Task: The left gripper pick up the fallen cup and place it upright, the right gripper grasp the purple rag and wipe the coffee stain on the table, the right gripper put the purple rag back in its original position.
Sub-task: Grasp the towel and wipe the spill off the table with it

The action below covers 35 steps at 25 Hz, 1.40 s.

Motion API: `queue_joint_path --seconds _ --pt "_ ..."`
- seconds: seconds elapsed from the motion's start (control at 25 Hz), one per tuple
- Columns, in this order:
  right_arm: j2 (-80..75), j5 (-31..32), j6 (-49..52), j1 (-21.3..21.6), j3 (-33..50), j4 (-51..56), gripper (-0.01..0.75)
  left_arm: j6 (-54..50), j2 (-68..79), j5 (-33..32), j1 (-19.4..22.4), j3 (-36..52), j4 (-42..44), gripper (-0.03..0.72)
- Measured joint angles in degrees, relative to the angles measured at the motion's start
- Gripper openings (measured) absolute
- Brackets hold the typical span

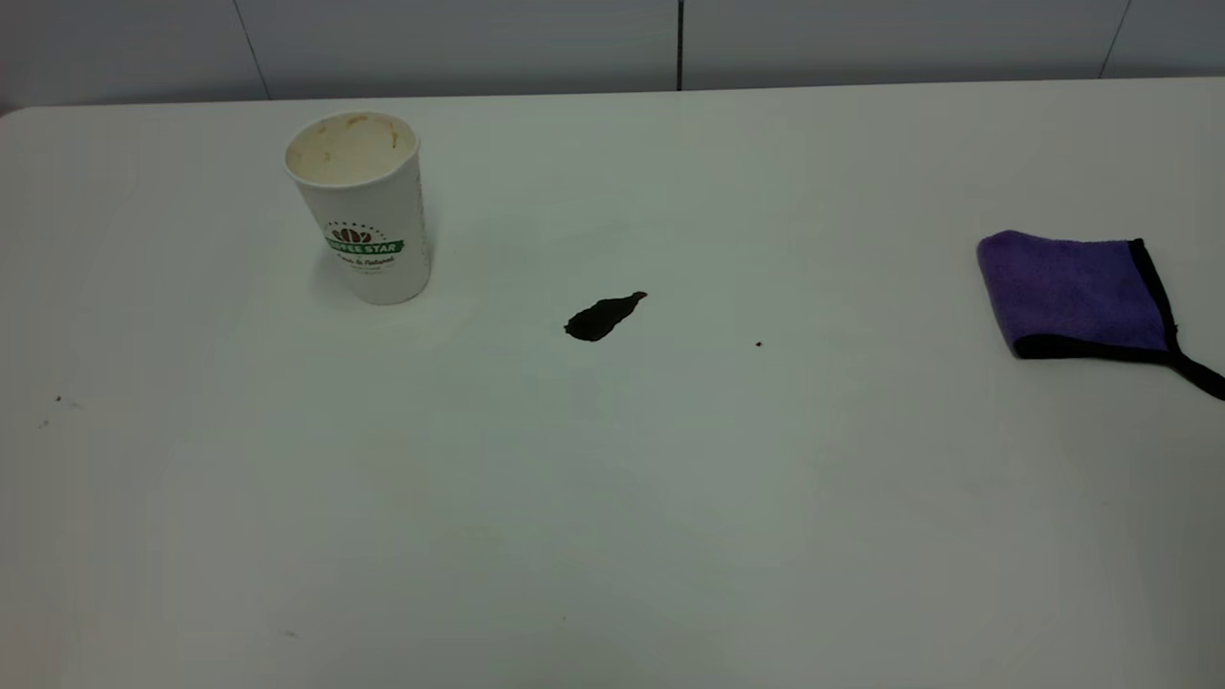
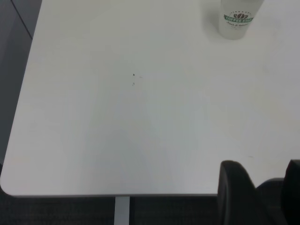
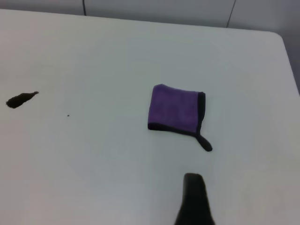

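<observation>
The cup [image 1: 361, 206] stands upright on the table [image 1: 612, 498] at the far left, its cream-stained mouth facing up; it also shows in the left wrist view [image 2: 237, 18]. The coffee stain [image 1: 603, 317] lies near the table's middle and shows in the right wrist view [image 3: 20, 99]. The purple rag [image 1: 1077, 292] lies flat at the right, black tail toward the front right; it also shows in the right wrist view [image 3: 176, 109]. My left gripper [image 2: 265, 180] is partly closed over the table's near-left edge, far from the cup. My right gripper [image 3: 193, 187] hovers short of the rag. Neither arm shows in the exterior view.
Tiny dark specks lie on the table right of the stain [image 1: 758, 344] and at the left [image 1: 57, 399]. The table's front edge [image 2: 9, 187] is close to the left gripper. A grey wall [image 1: 459, 43] runs behind the table.
</observation>
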State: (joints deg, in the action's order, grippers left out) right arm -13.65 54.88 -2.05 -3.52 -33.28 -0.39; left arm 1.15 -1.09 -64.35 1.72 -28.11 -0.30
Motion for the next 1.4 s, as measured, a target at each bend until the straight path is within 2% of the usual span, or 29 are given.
queue_joint_path --seconds 0.2,0.44,0.64,1.0,1.2,1.4 --pt "-25.58 -10.95 0.05 0.00 -5.87 -0.30 0.719 0.07 0.00 0.02 0.00 0.00 -0.05 0.275" --pt "-54.20 -22.80 -0.39 0.00 -11.26 -1.25 0.730 0.07 0.00 0.02 0.00 0.00 -0.10 0.275" --pt "-76.37 -28.26 -0.86 0.00 -18.28 -1.58 0.730 0.07 0.00 0.07 0.00 0.00 -0.10 0.275" --pt "-109.47 -30.09 -3.32 0.00 -38.56 -1.97 0.730 0.19 0.00 0.07 0.00 0.00 -0.10 0.275" --pt "-120.17 -27.31 -5.09 0.00 -49.16 -2.09 0.730 0.19 0.00 0.07 0.00 0.00 -0.10 0.275" --pt "-125.67 -25.40 -5.59 0.12 -55.22 -2.46 0.721 0.19 0.00 0.09 0.00 0.00 -0.10 0.275"
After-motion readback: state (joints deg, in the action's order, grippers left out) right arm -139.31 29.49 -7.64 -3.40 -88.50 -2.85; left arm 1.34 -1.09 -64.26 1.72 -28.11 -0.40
